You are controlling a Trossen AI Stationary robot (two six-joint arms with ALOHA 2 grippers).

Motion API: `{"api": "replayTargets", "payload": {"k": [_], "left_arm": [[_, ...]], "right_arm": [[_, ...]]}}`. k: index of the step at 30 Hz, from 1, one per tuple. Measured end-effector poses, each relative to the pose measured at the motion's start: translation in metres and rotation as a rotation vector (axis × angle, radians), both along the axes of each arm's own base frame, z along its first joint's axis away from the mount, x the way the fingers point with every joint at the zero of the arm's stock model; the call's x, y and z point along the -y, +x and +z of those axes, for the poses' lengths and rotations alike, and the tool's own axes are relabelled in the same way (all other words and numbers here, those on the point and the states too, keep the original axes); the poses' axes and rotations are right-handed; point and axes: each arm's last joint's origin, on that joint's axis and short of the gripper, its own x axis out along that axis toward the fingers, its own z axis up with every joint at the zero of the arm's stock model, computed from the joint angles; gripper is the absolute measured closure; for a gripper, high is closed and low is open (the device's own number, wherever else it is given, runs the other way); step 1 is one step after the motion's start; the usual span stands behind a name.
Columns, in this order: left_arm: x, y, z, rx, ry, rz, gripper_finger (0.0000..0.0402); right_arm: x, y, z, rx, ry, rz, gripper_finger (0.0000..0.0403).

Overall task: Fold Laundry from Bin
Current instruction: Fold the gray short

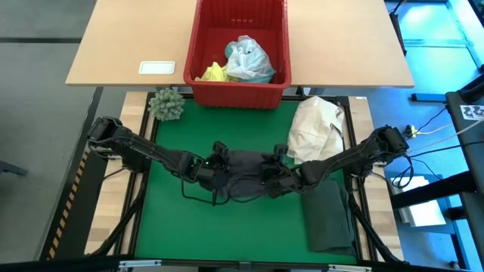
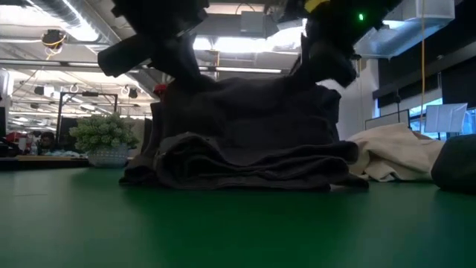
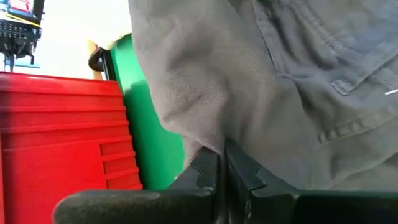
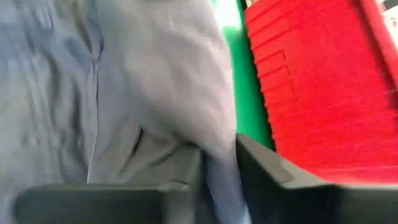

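A dark grey garment (image 1: pixel 246 175) lies mid-table on the green mat (image 1: pixel 189 234). Its lower part rests bunched on the mat (image 2: pixel 245 167); its upper edge is held up between both grippers. My left gripper (image 1: pixel 219 165) is shut on its left end and my right gripper (image 1: pixel 280 171) has its right end between its fingers. The red bin (image 1: pixel 240 94) stands at the far edge with yellow (image 1: pixel 213 73) and light turquoise laundry (image 1: pixel 251 62) inside. My left gripper pinches a fold at the garment's upper left edge (image 3: pixel 214 138) between its two shut fingers. It comes slanting down from the table's left. The cloth rises above the fingers and hangs slack to the mat. My right gripper has a fold of the garment's upper right edge (image 4: pixel 217 163) between its two fingers, which stand a little apart. It comes slanting down from the table's right. The held edge (image 2: pixel 316 82) is raised; the rest sags to the mat.
A cream-white cloth bundle (image 1: pixel 316 128) lies at the right behind the right arm. A folded dark green garment (image 1: pixel 330 215) rests at the near right. A green potted plant (image 1: pixel 166 104) sits at the far left, and a white card (image 1: pixel 156 68) on the wooden table.
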Motion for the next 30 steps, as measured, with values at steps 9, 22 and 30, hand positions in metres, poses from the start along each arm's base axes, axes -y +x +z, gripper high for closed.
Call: {"api": "replayTargets", "payload": {"k": [9,22,30], "left_arm": [[0.001,0.0,0.0,-0.002,0.005,-0.01,0.0401],[0.003,0.0,0.001,0.003,0.004,-0.024,0.0401],[0.0,0.002,0.001,0.011,0.002,-0.012,0.0401]], "right_arm": [[-0.025,0.008,0.037,0.049,0.148,0.132,0.0189],[-0.047,-0.001,0.039,0.084,0.199,0.145,0.0244],[-0.076,0.028,0.007,0.103,0.436,0.333,0.0305]]}}
